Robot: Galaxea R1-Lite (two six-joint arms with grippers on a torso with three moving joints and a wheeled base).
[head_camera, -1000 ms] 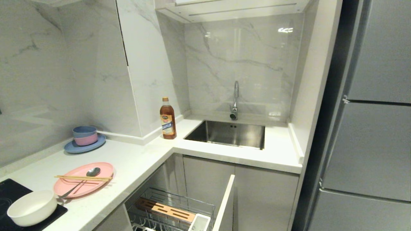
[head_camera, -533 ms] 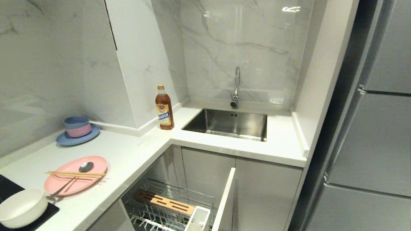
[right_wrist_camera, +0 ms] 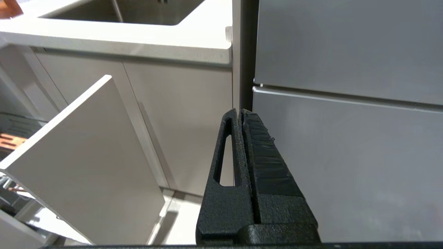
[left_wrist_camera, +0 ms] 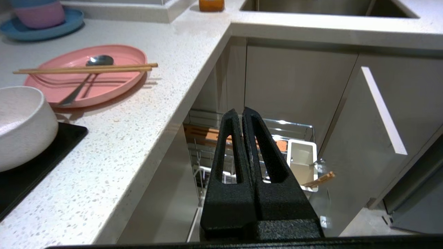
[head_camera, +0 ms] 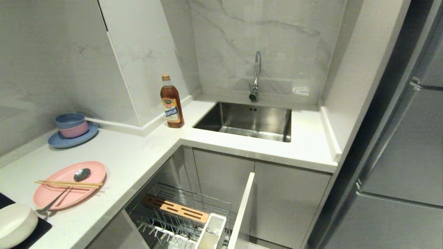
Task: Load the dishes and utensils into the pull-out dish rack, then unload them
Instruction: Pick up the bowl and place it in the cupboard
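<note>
On the left counter lies the pink plate (head_camera: 81,197) (left_wrist_camera: 114,83). The chopsticks (head_camera: 69,183) (left_wrist_camera: 86,69) rest across it, and so does the spoon (head_camera: 82,174) (left_wrist_camera: 100,60). The cream bowl (head_camera: 14,224) (left_wrist_camera: 20,124) stands on the black cooktop (head_camera: 38,230) beside it. Below the counter corner the pull-out dish rack (head_camera: 193,199) (left_wrist_camera: 294,122) is drawn out, with its white caddy (head_camera: 211,230) (left_wrist_camera: 301,162) and grey front (head_camera: 242,207) (right_wrist_camera: 86,166). My left gripper (left_wrist_camera: 241,110) hangs shut and empty above the rack. My right gripper (right_wrist_camera: 239,111) is shut and empty before the fridge (right_wrist_camera: 346,145). Neither shows in the head view.
A steel sink (head_camera: 249,121) with a faucet (head_camera: 256,76) is set in the far counter, and a brown bottle (head_camera: 172,103) stands at the corner. A blue plate with two stacked bowls (head_camera: 71,129) sits against the left wall. The tall grey fridge (head_camera: 398,155) closes off the right.
The whole head view has tipped downward, so the camera moved: more of the rack shows and the wall top has slid out. No object on the counter has shifted.
</note>
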